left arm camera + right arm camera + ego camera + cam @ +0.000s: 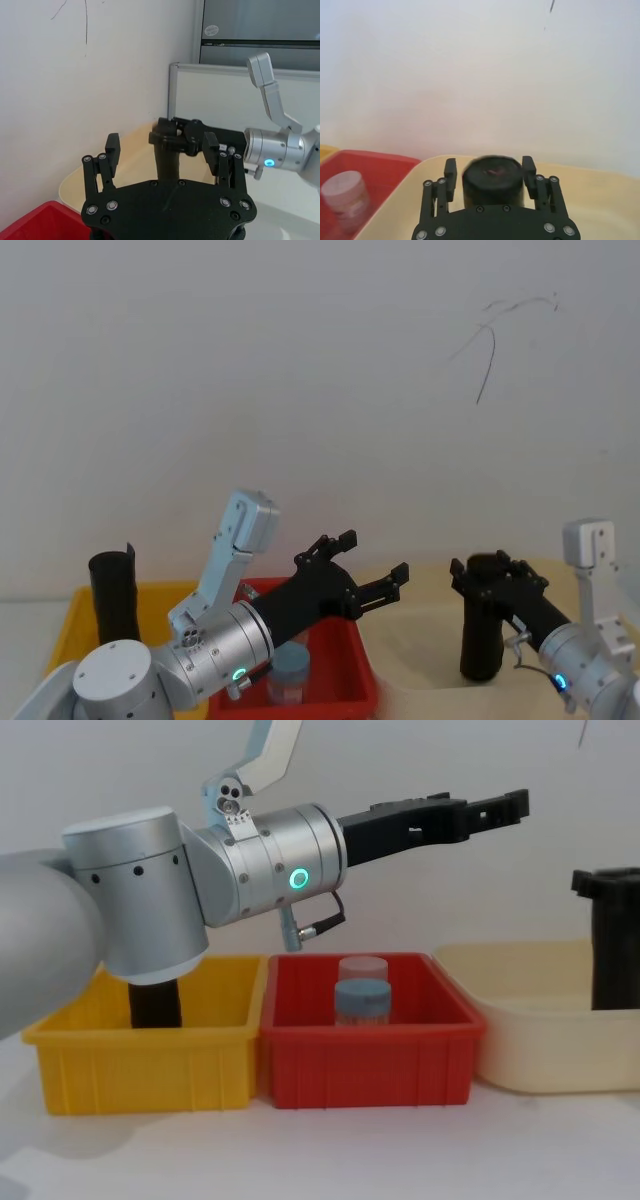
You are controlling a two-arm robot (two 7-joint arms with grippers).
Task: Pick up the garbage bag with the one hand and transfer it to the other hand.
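Observation:
The garbage bag [480, 640] is a black upright roll in the beige tub [420, 650] at the right. My right gripper [498, 575] is open around its top end, with a finger on either side [490, 170]. From the chest the roll [615, 950] rises behind the tub wall, so its lower end is hidden. My left gripper [375, 555], on the silver arm with the green ring, hangs open above the red bin [350, 680] and points toward the roll. A gap separates it from the roll, and nothing lies between its fingers [161, 145].
Two capped jars [362, 990] stand in the red bin. A second black roll [155, 1005] stands in the yellow bin [150, 1060] at the left. A white wall closes the back.

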